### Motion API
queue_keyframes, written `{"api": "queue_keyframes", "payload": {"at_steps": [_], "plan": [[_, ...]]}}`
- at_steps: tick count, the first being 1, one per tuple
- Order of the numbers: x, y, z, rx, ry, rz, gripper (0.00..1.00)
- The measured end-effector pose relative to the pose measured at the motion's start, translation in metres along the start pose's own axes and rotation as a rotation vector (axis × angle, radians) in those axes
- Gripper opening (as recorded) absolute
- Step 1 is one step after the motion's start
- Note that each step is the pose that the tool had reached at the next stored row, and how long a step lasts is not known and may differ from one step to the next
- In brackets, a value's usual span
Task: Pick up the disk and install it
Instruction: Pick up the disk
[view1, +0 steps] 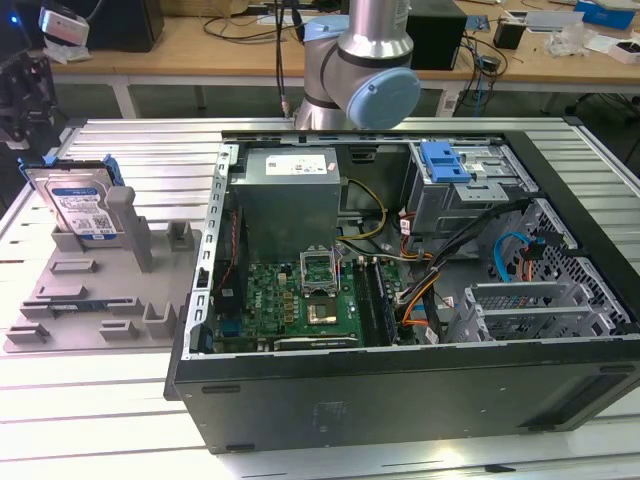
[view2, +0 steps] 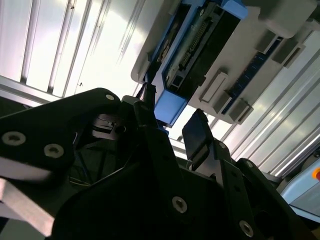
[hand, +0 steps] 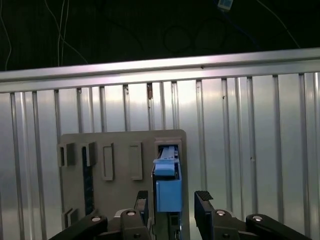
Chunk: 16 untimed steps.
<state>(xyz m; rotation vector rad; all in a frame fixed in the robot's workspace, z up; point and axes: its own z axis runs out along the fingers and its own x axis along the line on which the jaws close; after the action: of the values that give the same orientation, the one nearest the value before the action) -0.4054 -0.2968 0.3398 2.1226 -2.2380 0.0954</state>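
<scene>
The disk (view1: 82, 205) stands on edge in a grey holder (view1: 95, 300) at the exterior view's left, beside the open computer case (view1: 400, 400). The arm (view1: 365, 60) rises at the case's far side. In both wrist views the gripper (hand: 172, 199) (view2: 172, 117) hangs over the disk's blue end, released, its fingers (hand: 202, 202) spread on either side.

In the exterior view the lower part of the disk (view1: 82, 205) is hidden behind the posts of the holder (view1: 90, 300), and the arm (view1: 365, 70) is cut off by the top edge. In the first wrist view the end effector (hand: 172, 202) runs off the bottom edge, as does the disk's near end between its spread fingers (hand: 202, 200).
</scene>
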Motion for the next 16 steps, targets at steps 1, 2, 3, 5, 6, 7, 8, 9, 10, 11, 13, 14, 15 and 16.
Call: {"api": "queue_keyframes", "payload": {"at_steps": [1, 2, 3, 5, 6, 7, 8, 9, 10, 11, 13, 14, 15, 16], "plan": [[0.0008, 0.0000, 0.0003, 0.0001, 0.0000, 0.000, 0.49], [0.0017, -0.0001, 0.0007, 0.0000, 0.0000, 0.000, 0.49], [0.0024, -0.0001, 0.0012, 0.0002, -0.0001, 0.000, 0.49], [0.0034, -0.0002, 0.0023, 0.0001, 0.0000, 0.000, 0.49], [0.0037, -0.0003, 0.0030, 0.0000, 0.0000, 0.000, 0.49], [0.0035, -0.0004, 0.0045, -0.0001, 0.0000, 0.000, 0.49], [0.0035, -0.0006, 0.0053, -0.0001, 0.0001, 0.000, 0.49], [0.0035, -0.0008, 0.0059, 0.0000, 0.0000, 0.000, 0.49], [0.0034, -0.0010, 0.0069, 0.0000, 0.0000, 0.000, 0.49], [0.0033, -0.0012, 0.0075, 0.0000, 0.0000, 0.000, 0.49], [0.0032, -0.0016, 0.0090, 0.0001, 0.0000, 0.000, 0.49], [0.0031, -0.0017, 0.0098, 0.0001, -0.0001, 0.000, 0.49], [0.0030, -0.0018, 0.0104, 0.0000, 0.0000, 0.000, 0.49], [0.0027, -0.0018, 0.0113, 0.0000, -0.0001, 0.000, 0.49]]}}
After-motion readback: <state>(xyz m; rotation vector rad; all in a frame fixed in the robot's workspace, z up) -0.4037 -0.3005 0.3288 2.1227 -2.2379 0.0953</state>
